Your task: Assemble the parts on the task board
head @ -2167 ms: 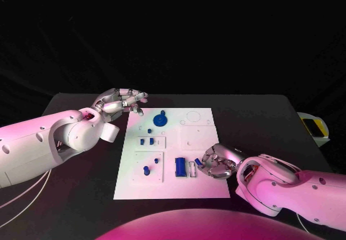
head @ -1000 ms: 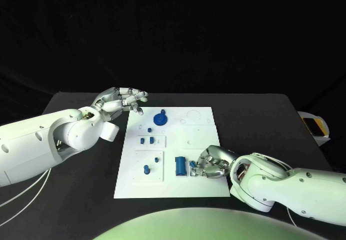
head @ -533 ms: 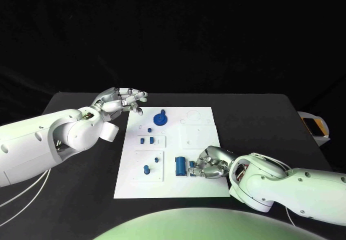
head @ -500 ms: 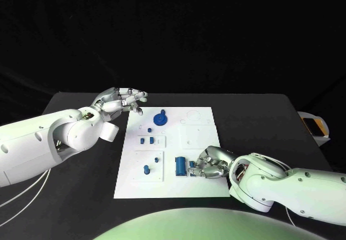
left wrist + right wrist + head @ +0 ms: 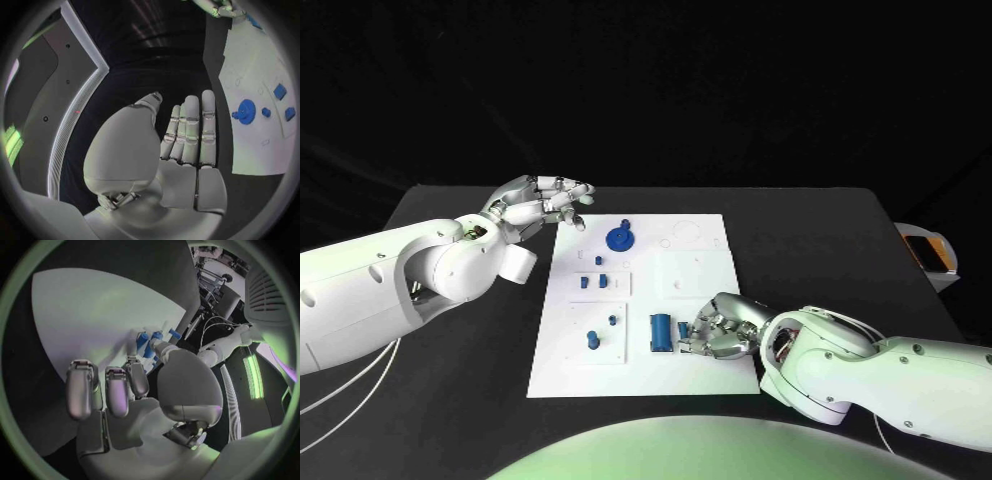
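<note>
A: Starting nearest us, what do we record at the right hand [image 5: 718, 331]?

B: Since a second ago it has stayed low over the near right part of the task board [image 5: 704, 380], with only a slight shift. Its fingers [image 5: 139, 378] are curled in around a small blue part [image 5: 687, 331] beside the tall blue block [image 5: 659, 333]. We cannot tell whether they clamp the part or only touch it.

A: What does that mean for assembly?

B: We judge a seating or pick step is under way here and not yet complete.

A: Mid-board?

B: Small blue pegs [image 5: 597, 335] stand in the near left panel and short blue pieces [image 5: 593, 282] in the panel beyond. None have moved.

A: And at the far end?

B: The round blue disc part [image 5: 620, 238] sits unchanged. The left hand [image 5: 542, 202] has held its place just off the far left corner, fingers [image 5: 190, 130] together and extended, holding nothing.
</note>
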Motion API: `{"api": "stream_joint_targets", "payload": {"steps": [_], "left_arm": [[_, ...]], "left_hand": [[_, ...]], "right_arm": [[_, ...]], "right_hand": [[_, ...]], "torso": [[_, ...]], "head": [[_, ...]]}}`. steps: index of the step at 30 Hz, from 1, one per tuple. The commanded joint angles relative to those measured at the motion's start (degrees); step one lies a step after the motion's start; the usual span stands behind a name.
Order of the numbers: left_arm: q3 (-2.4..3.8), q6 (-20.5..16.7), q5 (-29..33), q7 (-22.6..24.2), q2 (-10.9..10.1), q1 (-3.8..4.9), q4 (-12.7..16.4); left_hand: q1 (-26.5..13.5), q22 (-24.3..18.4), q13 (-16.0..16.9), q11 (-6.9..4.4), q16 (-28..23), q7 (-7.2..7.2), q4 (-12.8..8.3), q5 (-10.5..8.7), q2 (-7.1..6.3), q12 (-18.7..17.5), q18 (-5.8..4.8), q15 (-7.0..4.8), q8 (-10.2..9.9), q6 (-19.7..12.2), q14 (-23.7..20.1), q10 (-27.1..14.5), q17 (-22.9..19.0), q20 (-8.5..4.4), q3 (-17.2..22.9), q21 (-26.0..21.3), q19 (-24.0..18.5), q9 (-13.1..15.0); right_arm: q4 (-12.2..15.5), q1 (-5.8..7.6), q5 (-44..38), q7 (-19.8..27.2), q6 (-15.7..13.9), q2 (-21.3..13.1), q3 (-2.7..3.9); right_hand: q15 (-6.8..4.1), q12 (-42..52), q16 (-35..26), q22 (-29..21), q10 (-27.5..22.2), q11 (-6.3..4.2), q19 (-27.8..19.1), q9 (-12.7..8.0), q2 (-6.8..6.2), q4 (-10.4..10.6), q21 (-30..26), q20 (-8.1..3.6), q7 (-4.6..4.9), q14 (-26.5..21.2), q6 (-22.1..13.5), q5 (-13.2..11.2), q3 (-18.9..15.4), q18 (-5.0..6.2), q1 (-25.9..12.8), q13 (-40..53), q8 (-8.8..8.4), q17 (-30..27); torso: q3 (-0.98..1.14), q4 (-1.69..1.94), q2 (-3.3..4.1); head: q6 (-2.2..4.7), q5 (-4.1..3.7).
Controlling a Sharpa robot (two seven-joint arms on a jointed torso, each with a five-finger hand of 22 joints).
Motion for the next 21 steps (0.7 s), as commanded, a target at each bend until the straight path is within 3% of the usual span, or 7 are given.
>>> {"api": "stream_joint_targets", "payload": {"steps": [1, 14, 21], "left_arm": [[0.04, 0.49, 0.01, 0.23, -0.01, 0.03, 0.12], [0.04, 0.48, -0.01, 0.13, -0.04, 0.03, 0.03], [0.04, 0.47, -0.02, 0.09, -0.06, 0.03, 0.06]], "left_hand": [[0.47, -0.08, -0.06, -0.05, 0.16, 0.17, 0.23, 0.08, 0.17, -0.10, 0.72, 0.02, 0.07, -0.25, -0.08, -0.52, -0.04, 0.17, -0.01, -0.32, 0.34, -0.06], [0.47, -0.08, -0.06, -0.05, 0.16, 0.17, 0.23, 0.08, 0.17, -0.10, 0.72, 0.02, 0.07, -0.25, -0.08, -0.52, -0.04, 0.17, -0.01, -0.32, 0.34, -0.06], [0.47, -0.08, -0.06, -0.05, 0.16, 0.17, 0.23, 0.08, 0.17, -0.10, 0.72, 0.02, 0.07, -0.25, -0.08, -0.52, -0.04, 0.17, -0.01, -0.32, 0.34, -0.06]], "right_arm": [[0.34, -0.06, 0.21, 1.87, 2.13, -0.31, 0.00], [0.61, -0.07, 0.70, 2.51, 2.25, -1.19, 0.01], [-0.19, -0.07, 0.39, 2.25, 2.68, -1.14, 0.01]], "right_hand": [[-0.14, 0.20, 0.00, 12.12, 0.26, 0.17, 2.03, -0.06, -0.44, 0.21, -0.22, -0.33, 0.14, 5.13, 0.38, -0.33, -0.76, -0.82, 0.35, 4.16, -0.29, 10.24], [-0.12, 0.26, 0.05, 12.18, 0.29, 0.16, 2.12, -0.08, -0.55, 0.99, 0.02, -0.30, 0.11, 5.16, 0.54, -0.04, -1.57, -0.87, 0.01, 4.22, -0.31, 10.37], [-0.16, 0.26, 0.05, 12.20, 0.31, 0.10, 2.15, -0.07, 0.09, 1.22, 0.09, -0.31, 0.03, 5.16, 0.70, -0.10, -1.54, -0.88, 0.48, 4.22, -0.26, 10.36]], "torso": [[0.02, -0.04, -0.01], [0.00, -0.03, 0.06], [0.02, 0.07, 0.03]], "head": [[-0.02, 0.11], [0.02, 0.13], [-0.05, 0.11]]}}
